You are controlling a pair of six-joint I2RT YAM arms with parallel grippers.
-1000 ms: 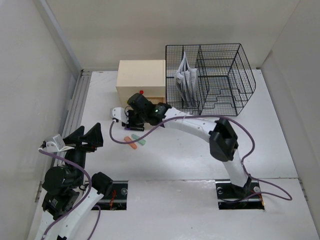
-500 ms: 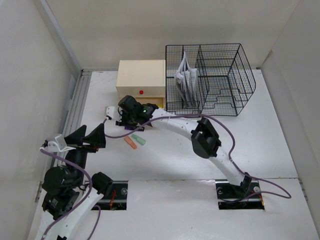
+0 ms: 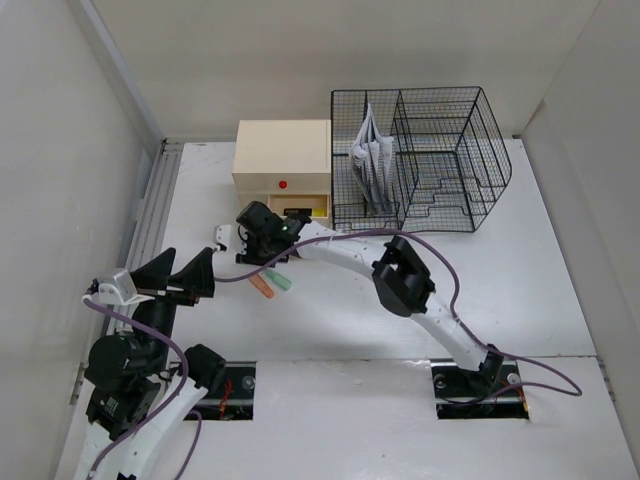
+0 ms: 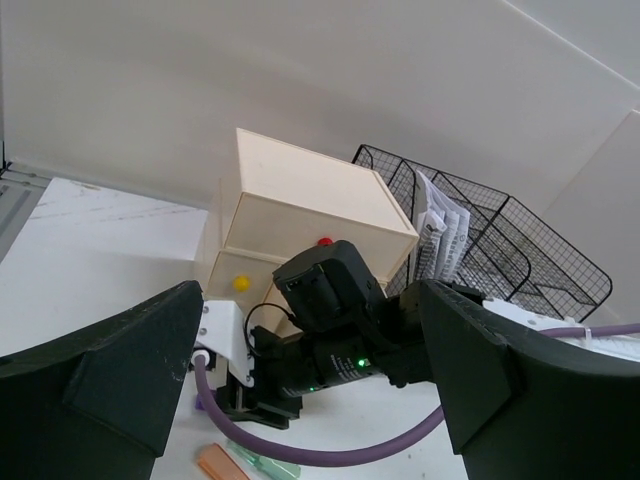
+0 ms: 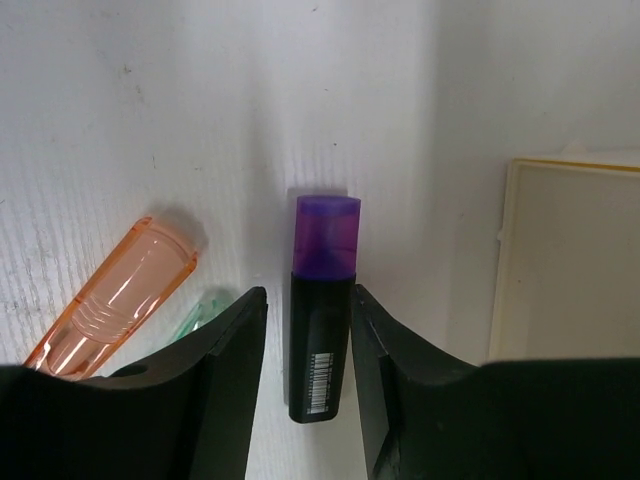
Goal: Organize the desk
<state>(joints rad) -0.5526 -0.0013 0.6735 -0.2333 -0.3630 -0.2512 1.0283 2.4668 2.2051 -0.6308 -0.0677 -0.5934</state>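
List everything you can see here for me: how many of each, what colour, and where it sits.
desk: one, white, under everything
metal rails: one set, grey, along the desk's left edge
drawer box: one, cream, at the back; has a red knob and a yellow knob
wire rack: one, black, right of the drawer box
papers: one bundle, white, upright in the rack's left section
purple marker: one, black with purple cap, flat in front of the drawer box
orange marker: one, orange, flat nearby
green marker: one, pale green, beside the orange one
right gripper: one, black, open astride the purple marker
left gripper: one, black, wide open, empty, near the left edge
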